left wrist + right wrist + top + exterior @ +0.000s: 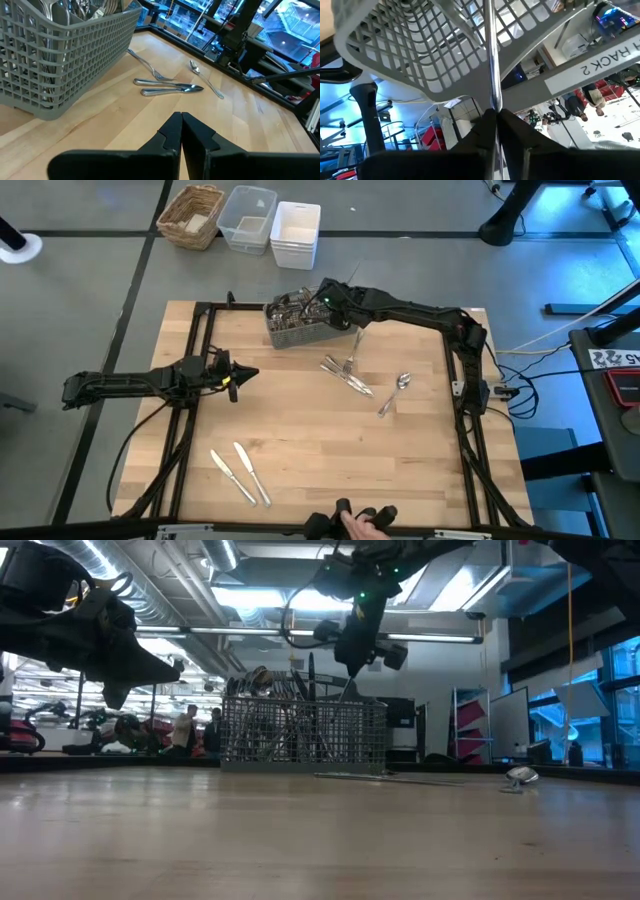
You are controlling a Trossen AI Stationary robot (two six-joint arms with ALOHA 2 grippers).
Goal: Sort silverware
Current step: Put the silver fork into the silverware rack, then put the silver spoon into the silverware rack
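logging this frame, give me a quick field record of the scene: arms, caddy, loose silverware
left gripper: shut, empty, hovering left of table centre
right gripper: at the caddy's right end, jaws pinching a thin utensil
caddy: grey mesh, far side of table, full of silverware
knives: two, near left
fork and two more knives: small pile near centre
spoon: right of the fork
table: light wood

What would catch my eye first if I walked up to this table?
Probably the grey mesh caddy crammed with shiny cutlery at the table's far edge, with the right gripper beside it pinching a thin silver utensil. A loose fork, two knives and a spoon lie mid-table, and two more silver table knives near the front.
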